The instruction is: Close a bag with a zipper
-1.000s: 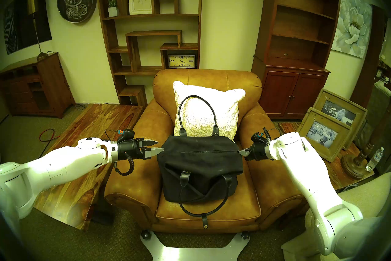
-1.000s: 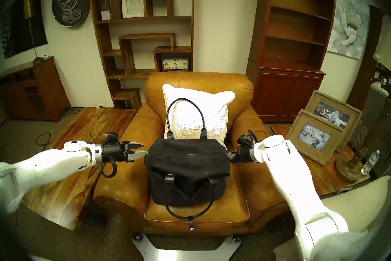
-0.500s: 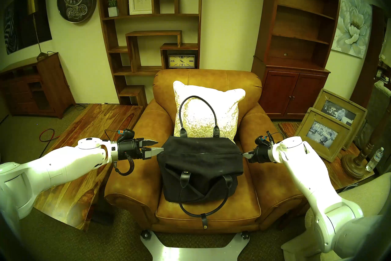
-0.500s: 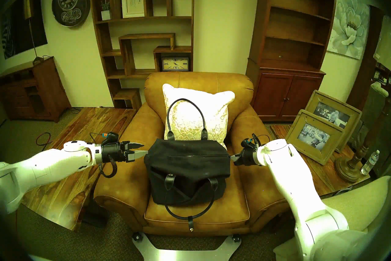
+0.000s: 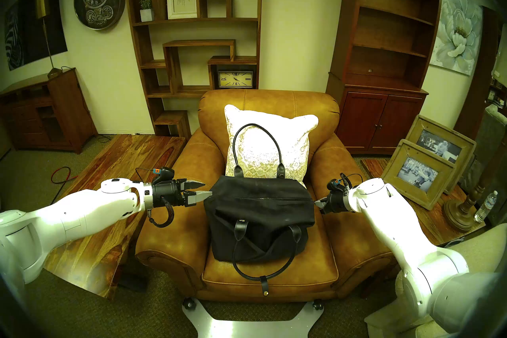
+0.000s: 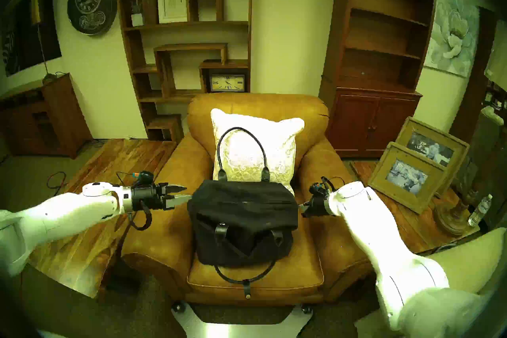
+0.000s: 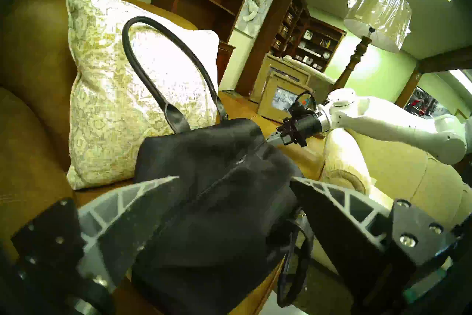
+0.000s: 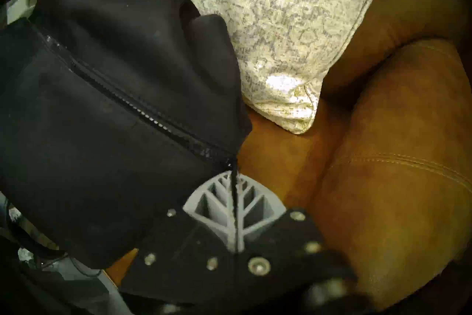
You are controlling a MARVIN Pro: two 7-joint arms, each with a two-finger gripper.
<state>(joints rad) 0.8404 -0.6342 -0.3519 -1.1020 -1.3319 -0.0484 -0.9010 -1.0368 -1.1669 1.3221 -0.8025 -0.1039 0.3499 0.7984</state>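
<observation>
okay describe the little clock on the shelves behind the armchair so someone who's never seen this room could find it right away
Start at the tan leather armchair in the middle of the room and look just above its backrest, to the wooden shelving unit against the wall. In its lowest right cubby stands a rectangular clock with a pale face and dark Roman numerals. Unlike the big round dark wall clock to the left, it is small, wide and light-faced.

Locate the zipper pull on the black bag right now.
In the right wrist view, the zipper pull sits at the bag's right end, pinched in the shut right hand, above the armchair seat near the pillow's corner.
</observation>
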